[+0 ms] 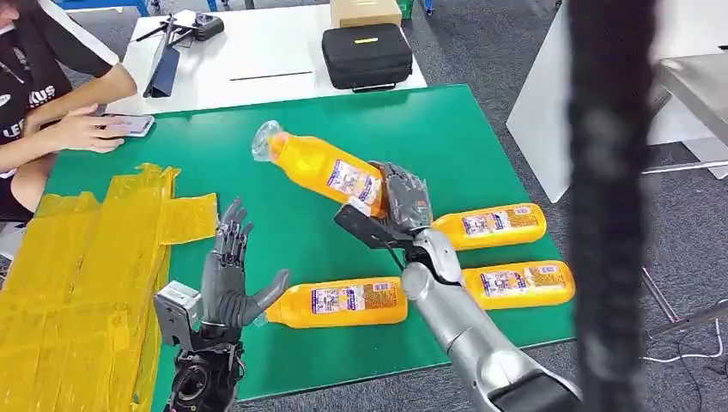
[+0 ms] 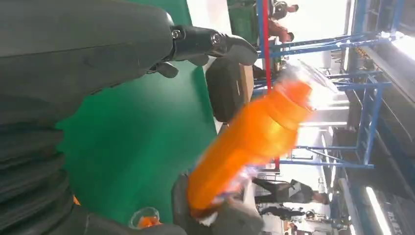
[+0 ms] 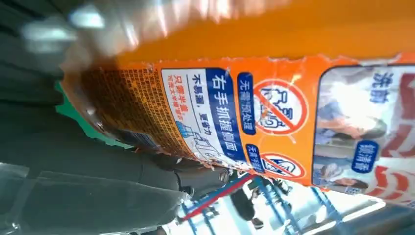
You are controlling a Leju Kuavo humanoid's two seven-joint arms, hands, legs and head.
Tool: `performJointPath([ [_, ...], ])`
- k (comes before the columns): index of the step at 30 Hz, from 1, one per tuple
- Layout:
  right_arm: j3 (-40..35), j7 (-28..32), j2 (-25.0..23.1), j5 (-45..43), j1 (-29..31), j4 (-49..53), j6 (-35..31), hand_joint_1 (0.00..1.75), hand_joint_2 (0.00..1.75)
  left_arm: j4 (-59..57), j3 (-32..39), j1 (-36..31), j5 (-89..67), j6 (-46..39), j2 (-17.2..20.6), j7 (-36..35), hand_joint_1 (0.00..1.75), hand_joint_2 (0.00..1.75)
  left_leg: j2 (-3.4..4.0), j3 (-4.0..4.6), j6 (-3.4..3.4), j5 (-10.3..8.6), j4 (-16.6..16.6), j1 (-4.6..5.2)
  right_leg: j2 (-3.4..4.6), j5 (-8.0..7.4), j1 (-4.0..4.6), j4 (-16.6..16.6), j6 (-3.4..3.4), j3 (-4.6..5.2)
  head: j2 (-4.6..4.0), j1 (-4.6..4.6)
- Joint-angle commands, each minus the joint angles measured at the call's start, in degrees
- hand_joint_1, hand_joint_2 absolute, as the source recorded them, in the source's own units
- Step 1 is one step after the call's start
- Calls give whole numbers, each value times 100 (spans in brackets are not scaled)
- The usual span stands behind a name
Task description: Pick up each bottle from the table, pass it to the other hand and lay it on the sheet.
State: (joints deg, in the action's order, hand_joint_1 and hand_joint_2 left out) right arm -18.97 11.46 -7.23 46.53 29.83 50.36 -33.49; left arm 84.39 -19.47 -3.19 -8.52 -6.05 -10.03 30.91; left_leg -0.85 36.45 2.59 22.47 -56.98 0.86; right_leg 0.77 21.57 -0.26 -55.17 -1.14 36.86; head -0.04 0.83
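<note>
- The left hand point(image 1: 230, 279) is raised over the green table point(image 1: 446, 137), palm turned toward the middle, fingers spread wide and holding nothing; its dark fingers point(image 2: 215, 41) show in the left wrist view too.
- At far left a person point(image 1: 39, 94) leans on the table edge with a hand on a phone point(image 1: 130, 125).
- The yellow sheet point(image 1: 77, 275), made of crinkled plastic strips, covers the left part of the table; no bottle lies on it.
- Just right of the left hand, a bottle on the table point(image 1: 339, 302) lies on its side, its neck end near the thumb, apart from it as far as I can tell.
- The held bottle point(image 1: 322, 167) is up in the air above the middle of the table, tilted, its clear-wrapped cap end pointing up and toward the left; it also shows blurred in the left wrist view point(image 2: 249, 142), and its label shows in the right wrist view point(image 3: 274, 117).
- The right hand point(image 1: 403, 202) grips that bottle by its lower end, fingers wrapped around it.
- Two more bottles lie on their sides at the right of the table: one point(image 1: 491, 225) just beside the right wrist, another point(image 1: 519, 284) nearer the table's front edge.
- Beyond the green table, a white table point(image 1: 257, 51) carries a black case point(image 1: 367, 56) and a cardboard box point(image 1: 365, 12).
</note>
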Motion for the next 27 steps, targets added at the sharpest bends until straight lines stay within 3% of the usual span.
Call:
performJointPath([
  [1, 570, 488, -192, -900, -469, 650, -147, 173, 175, 271, -406, -150, -248, 12, 362, 1, 0, 175, -8, -30, -18, 13, -1, -4, -18, 17, 5, -2, 3, -32, 0, -2],
  [9, 333, 824, -571, -1432, -574, 902, 349, 175, 175, 19, -363, -662, -388, 134, 390, -307, 0, 175, 7, -34, -25, 21, -9, -8, -12, 23, 8, -13, 6, -31, 0, 2],
  [11, 321, 992, -571, -1851, -593, 995, 856, 175, 175, -72, -416, -729, -422, 121, 393, -334, 0, 175, 9, -42, -27, 22, -9, -11, -10, 24, 9, -11, 5, -38, 0, 0],
  [12, 305, 1187, -593, -2424, -685, 1145, 1547, 175, 175, -98, -488, -780, -480, 88, 409, -356, 0, 175, 2, -33, -21, 14, -2, -10, -15, 18, 7, -4, 3, -31, 0, 0],
  [14, 217, 1274, -543, -2597, -854, 1365, 1849, 175, 175, -70, -561, -774, -555, 94, 410, -364, 0, 175, 3, -43, -25, 19, -4, -10, -15, 24, 8, -6, 2, -42, 0, -2],
  [16, 206, 1273, -535, -2597, -911, 1406, 1853, 175, 175, -57, -573, -764, -563, 94, 407, -366, 0, 175, 3, -15, -14, 2, 5, -7, -9, 7, 5, 3, 1, -13, 0, 0],
  [22, 155, 1352, -169, -2773, -1357, 2084, 2314, 175, 175, -369, -719, -1032, -626, 320, 271, -409, 0, 175, -20, -55, -24, 25, -3, -8, -32, 34, 8, -4, 2, -61, 0, -2],
  [25, 111, 1361, -136, -2760, -1375, 2059, 2407, 175, 175, -486, -763, -1050, -612, 255, 262, -432, 0, 175, -17, -14, -12, 1, 7, -1, -22, 8, 1, 6, 1, -17, 0, -2],
  [26, 80, 1370, -140, -2759, -1339, 1992, 2432, 175, 175, -499, -788, -1043, -601, 228, 288, -414, 0, 175, -21, -60, -28, 26, -4, -6, -35, 35, 7, -4, 2, -66, 0, -2],
  [27, 5, 1392, -85, -2764, -1273, 1888, 2467, 175, 175, -528, -809, -1061, -570, 212, 285, -405, 0, 175, -9, -31, -17, 11, 3, -1, -16, 16, 1, 2, 1, -33, 0, -2],
])
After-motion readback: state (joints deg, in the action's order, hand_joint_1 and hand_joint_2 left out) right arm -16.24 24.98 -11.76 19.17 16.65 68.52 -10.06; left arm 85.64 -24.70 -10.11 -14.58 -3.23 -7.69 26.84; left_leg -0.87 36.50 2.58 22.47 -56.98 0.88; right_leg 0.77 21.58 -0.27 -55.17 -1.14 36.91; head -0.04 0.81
